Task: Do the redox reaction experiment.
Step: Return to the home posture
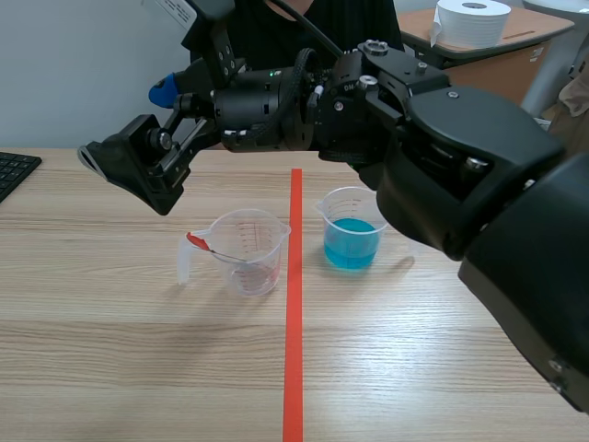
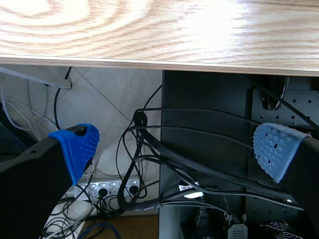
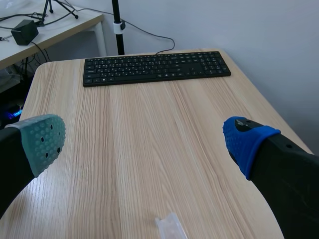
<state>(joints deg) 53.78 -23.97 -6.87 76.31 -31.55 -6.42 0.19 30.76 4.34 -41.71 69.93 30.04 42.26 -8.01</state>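
Note:
A clear measuring cup (image 1: 245,250) with a red-tipped piece on its rim stands just left of the tape line. A second clear cup (image 1: 351,230), holding blue liquid, stands just right of the line. My right arm crosses the scene from the right, and its gripper (image 1: 124,129) hangs open, raised above and to the left of the clear cup. In the right wrist view that gripper (image 3: 144,142) is open over bare wood, with a clear cup edge (image 3: 170,229) showing just below it. My left gripper (image 2: 174,149) is open, below the table's edge (image 2: 159,30), holding nothing.
A black keyboard (image 1: 14,171) lies at the table's left edge, also seen ahead of the right gripper as the keyboard (image 3: 157,67). Cables and a power strip (image 2: 112,189) lie on the floor under the table. A paper roll (image 1: 471,20) sits on a desk at the back right.

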